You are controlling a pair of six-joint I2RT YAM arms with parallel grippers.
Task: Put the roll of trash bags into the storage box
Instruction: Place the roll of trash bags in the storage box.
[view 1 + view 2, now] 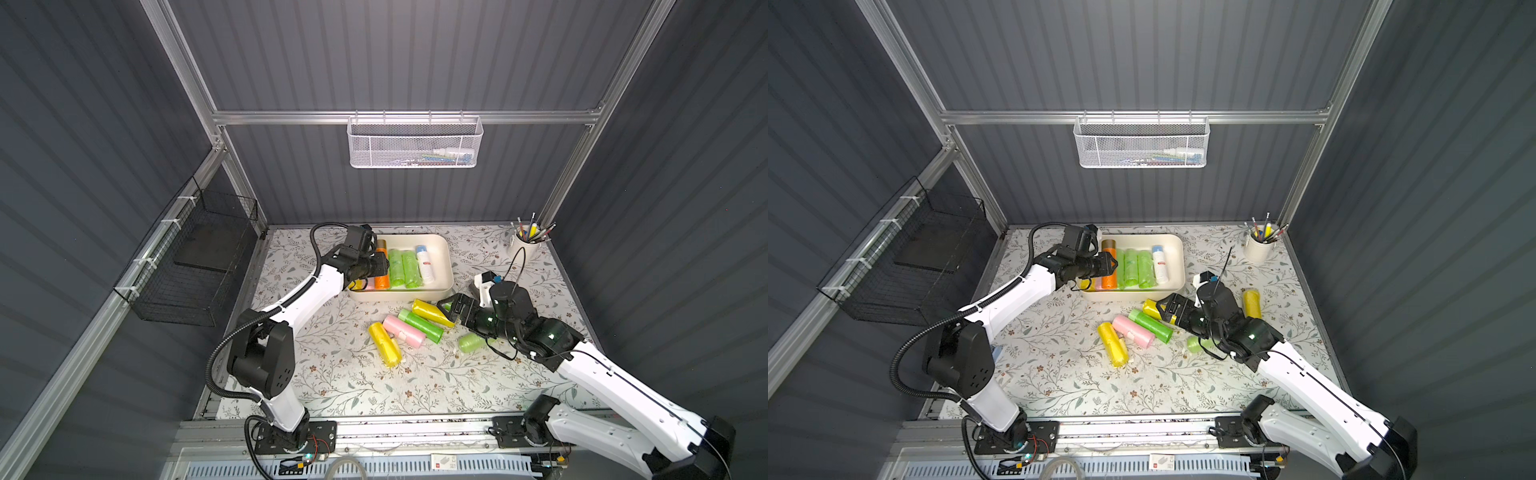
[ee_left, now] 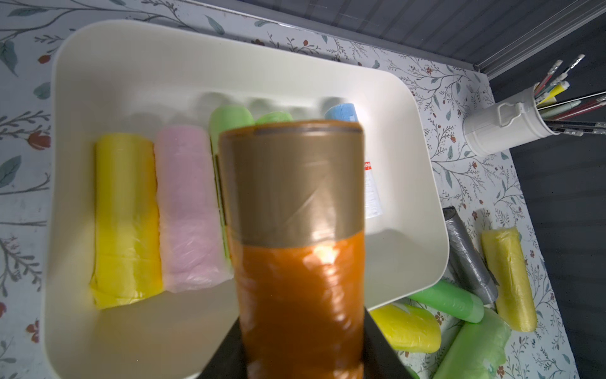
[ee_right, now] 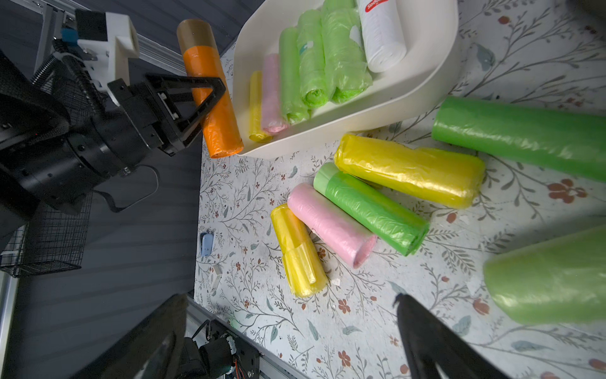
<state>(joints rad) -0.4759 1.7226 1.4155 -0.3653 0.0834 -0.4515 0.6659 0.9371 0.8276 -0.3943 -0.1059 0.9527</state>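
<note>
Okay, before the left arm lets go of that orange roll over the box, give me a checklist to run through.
1. Left gripper shut on the orange roll: ok.
2. Roll held above the storage box, inside its rim: ok.
3. Free floor directly beneath it: cannot tell, the roll hides it.
4. Rolls already in the box lying flat: ok.
5. Right gripper open and outside the box: ok.

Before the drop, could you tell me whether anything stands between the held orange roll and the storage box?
Nothing covers the storage box. The left gripper holds the orange roll above it, over the pink roll and green roll lying inside; it may land on them.
</note>
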